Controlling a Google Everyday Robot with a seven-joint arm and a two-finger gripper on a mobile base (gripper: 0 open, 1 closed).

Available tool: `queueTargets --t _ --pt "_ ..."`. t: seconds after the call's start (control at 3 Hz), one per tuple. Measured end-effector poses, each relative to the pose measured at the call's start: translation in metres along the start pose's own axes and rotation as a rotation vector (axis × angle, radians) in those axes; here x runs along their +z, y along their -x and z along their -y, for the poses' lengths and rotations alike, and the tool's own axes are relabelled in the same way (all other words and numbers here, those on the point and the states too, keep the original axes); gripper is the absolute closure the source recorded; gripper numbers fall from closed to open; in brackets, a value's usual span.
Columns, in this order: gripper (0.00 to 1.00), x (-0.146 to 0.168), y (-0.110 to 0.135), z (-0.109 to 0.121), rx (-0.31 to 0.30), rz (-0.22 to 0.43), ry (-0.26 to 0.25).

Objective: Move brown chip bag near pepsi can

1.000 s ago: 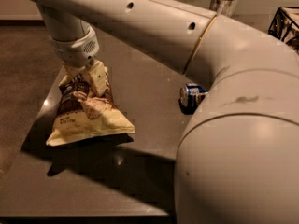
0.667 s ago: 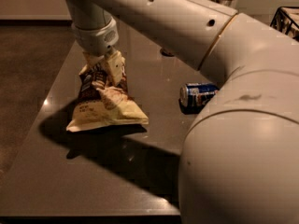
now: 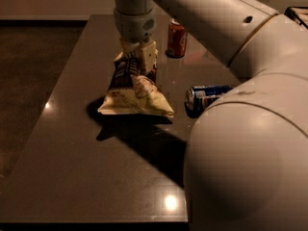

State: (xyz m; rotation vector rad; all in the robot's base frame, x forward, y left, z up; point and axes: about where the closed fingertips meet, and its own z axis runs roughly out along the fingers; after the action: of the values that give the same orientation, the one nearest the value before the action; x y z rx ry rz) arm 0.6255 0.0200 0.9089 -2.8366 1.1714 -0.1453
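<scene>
The brown chip bag [image 3: 134, 91], cream-yellow with a dark brown centre panel, hangs from its top edge just above the table. My gripper [image 3: 138, 56] is shut on that top edge, directly above the bag. The pepsi can [image 3: 208, 97], blue with a silver end, lies on its side on the table to the right of the bag, a short gap away. My arm's large white body hides the can's right end.
A red-orange soda can [image 3: 176, 38] stands upright behind the bag, toward the back of the grey table [image 3: 72, 167]. The table's left edge borders dark floor [image 3: 29, 81]. A dark wire basket [image 3: 298, 14] sits at the far right.
The gripper has carried the chip bag to the right, closer to the pepsi can. The arm has moved aside, and the red-orange can has come into sight.
</scene>
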Motion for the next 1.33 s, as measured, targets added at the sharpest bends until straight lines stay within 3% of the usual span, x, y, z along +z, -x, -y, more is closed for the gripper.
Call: queueTargets --t 0.33,0.67,1.0,1.33 --pt "1.0 0.003 -0.016 -0.014 0.04 0.026 0.006" --pt "0.83 0.003 -0.028 -0.031 0.094 0.052 0.012" --pt "0.59 0.002 -0.039 -0.042 0.146 0.076 0.01" --pt "0.28 0.0 -0.048 -0.049 0.197 0.111 -0.008"
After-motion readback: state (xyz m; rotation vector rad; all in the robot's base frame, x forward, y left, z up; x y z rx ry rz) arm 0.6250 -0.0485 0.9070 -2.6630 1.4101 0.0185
